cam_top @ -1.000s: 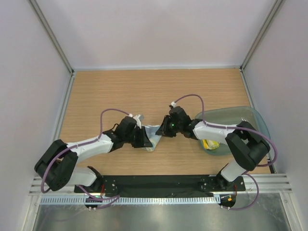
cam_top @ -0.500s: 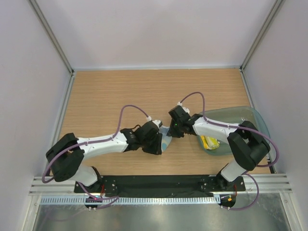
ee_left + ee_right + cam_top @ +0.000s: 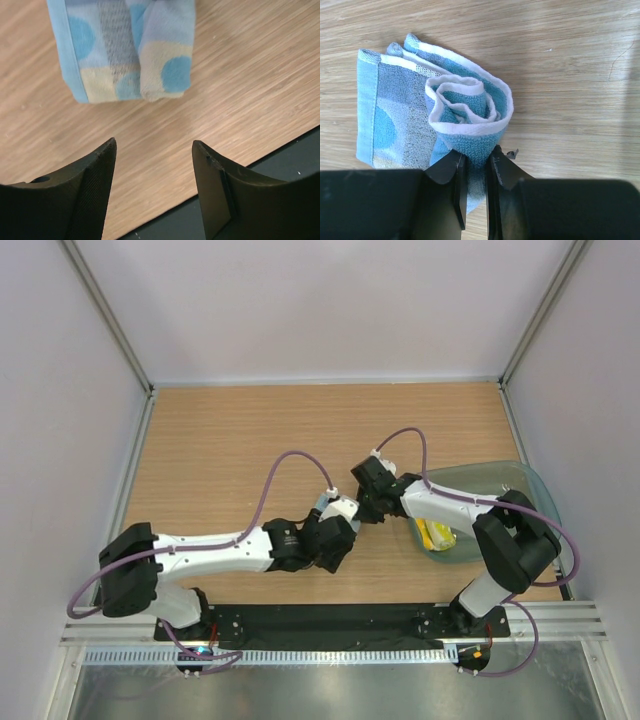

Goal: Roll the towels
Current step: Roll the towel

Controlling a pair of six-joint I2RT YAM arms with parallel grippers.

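Right claw (image 3: 475,167) clenched on the coiled part of the light blue spotted terry towel (image 3: 405,100), which lies half-rolled on the pale wooden bench (image 3: 220,440), between the two arms. Left claw (image 3: 153,146) released and empty, jaws spread just short of the towel's folded end. Judgement: the roll wants tightening. The right pinch should hold the coil's core while the left presses the loose layers flat, else the spiral slackens. Left arm stretched low across the bench toward centre. Right arm bent inward from beside the clear bluish plastic tub (image 3: 530,485), where the yellow printed towel (image 3: 436,536) sits.
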